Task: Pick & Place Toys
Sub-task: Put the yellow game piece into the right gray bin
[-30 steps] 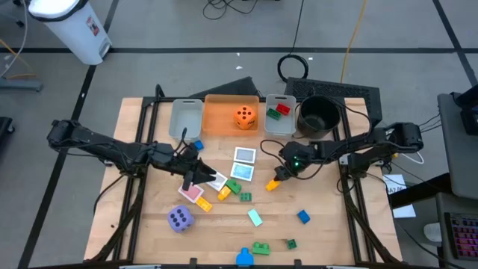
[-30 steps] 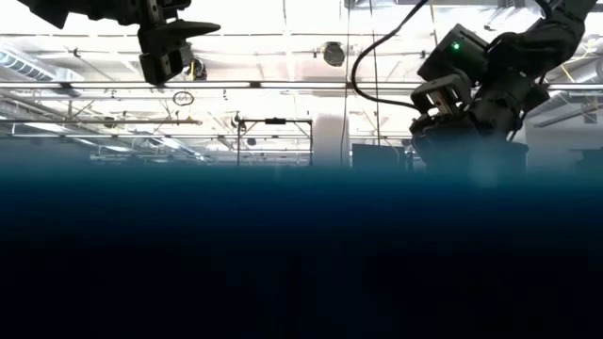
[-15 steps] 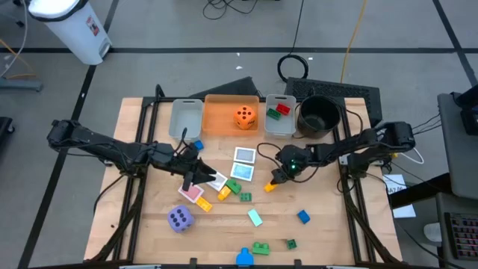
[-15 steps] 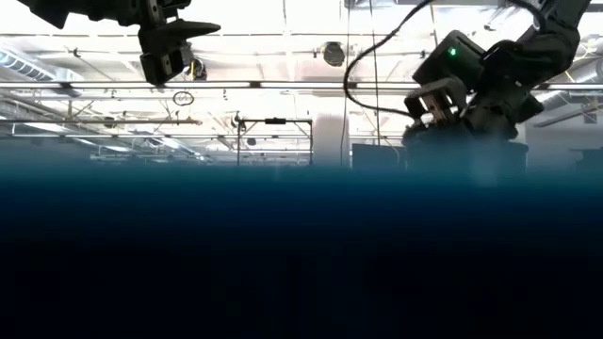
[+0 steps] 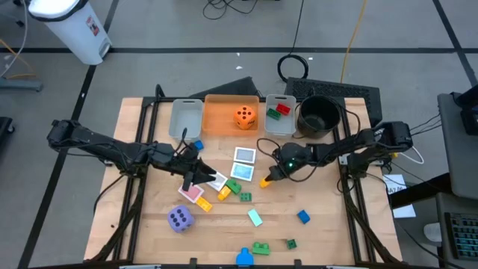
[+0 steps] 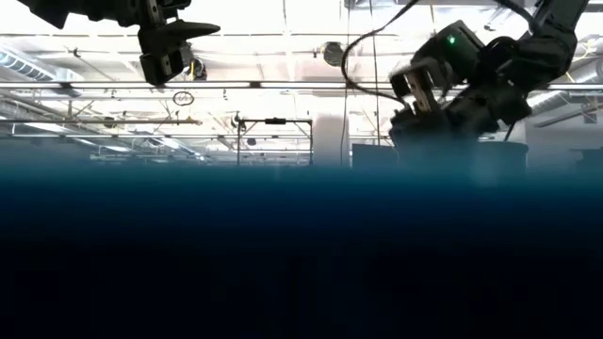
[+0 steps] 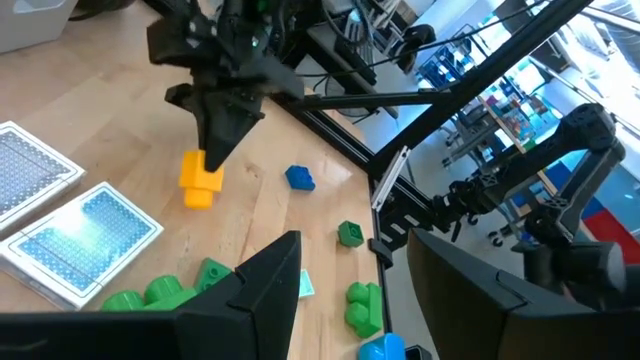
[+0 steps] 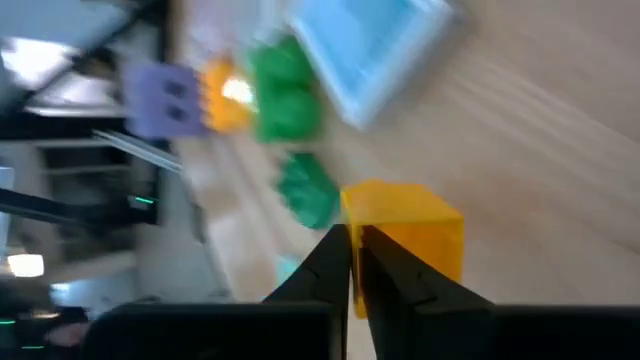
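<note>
Pale matt wood table (image 5: 321,224), glossy plastic yellow brick (image 7: 200,180), matt foam purple die (image 5: 180,219).

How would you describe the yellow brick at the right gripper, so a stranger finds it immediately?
Start at the black round bowl, then go to the right gripper over the table's middle. The yellow brick sits at its shut fingertips. Other yellow bricks lie among green ones.

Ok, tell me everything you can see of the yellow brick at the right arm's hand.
The yellow brick is a small, glossy plastic-looking block, orange-yellow, built of two stacked blocky sections. It sits near the table's middle, right of the blue picture cards and apart from the green bricks. The right hand points down at it, fingers pressed together with their tips against its upper edge. Whether it rests on the wood or is lifted cannot be told.
</note>
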